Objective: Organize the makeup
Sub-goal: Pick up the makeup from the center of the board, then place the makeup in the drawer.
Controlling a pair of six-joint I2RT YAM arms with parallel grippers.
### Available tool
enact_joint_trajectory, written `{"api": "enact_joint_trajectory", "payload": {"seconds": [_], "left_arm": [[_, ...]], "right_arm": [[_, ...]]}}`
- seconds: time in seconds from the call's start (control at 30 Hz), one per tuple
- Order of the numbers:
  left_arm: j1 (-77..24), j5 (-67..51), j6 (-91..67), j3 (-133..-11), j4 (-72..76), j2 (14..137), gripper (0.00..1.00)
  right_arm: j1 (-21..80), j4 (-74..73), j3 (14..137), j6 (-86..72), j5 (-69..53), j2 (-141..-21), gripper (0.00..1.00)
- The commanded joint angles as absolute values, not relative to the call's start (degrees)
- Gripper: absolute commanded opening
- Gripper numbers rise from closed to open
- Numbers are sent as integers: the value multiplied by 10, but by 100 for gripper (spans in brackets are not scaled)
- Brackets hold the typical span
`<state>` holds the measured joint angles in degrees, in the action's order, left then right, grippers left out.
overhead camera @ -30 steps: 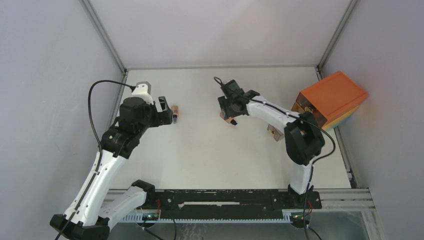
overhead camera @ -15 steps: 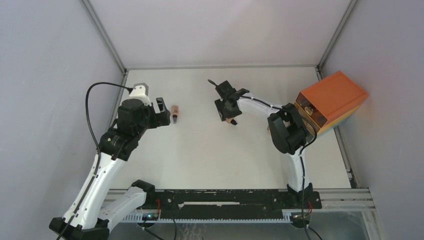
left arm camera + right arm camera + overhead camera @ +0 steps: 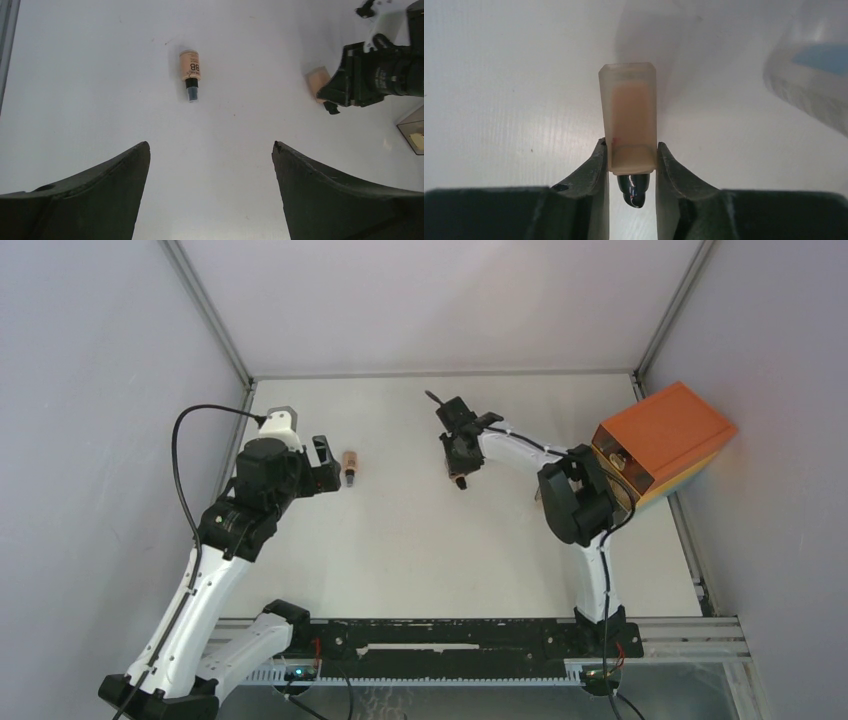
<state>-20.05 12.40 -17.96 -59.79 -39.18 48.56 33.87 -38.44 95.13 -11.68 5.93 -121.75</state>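
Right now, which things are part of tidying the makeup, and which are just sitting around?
For the job:
peach BB bottle, lying flat
peach square bottle, gripped by the right end effector
small clear box

Just lying about:
orange-topped box

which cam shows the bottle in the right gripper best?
Right wrist: the peach bottle fills the frame, pinched in the right gripper. Top external shows only a tan speck of it; left wrist shows a peach corner beside the gripper.
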Motion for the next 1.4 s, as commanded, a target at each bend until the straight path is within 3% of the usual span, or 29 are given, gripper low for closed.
{"api": "enact_joint_trajectory", "payload": {"seconds": [0.0, 0.27, 0.43, 1.03, 1.37], "left_arm": [[-197, 134, -173, -596, -380, 482, 95], [-197, 112, -174, -593, -362, 493, 95], [-197, 104, -173, -597, -360, 497, 95], [-197, 105, -178, -593, -361, 483, 95], [-197, 103, -179, -592, -363, 487, 95]], "right_arm": [[307, -417, 925, -265, 106, -1062, 11], [144, -378, 639, -513, 71, -787, 5], [111, -363, 562, -576, 122, -682, 4], [48, -329, 532, -594, 140, -763, 6], [49, -336, 493, -624, 150, -724, 5]]}}
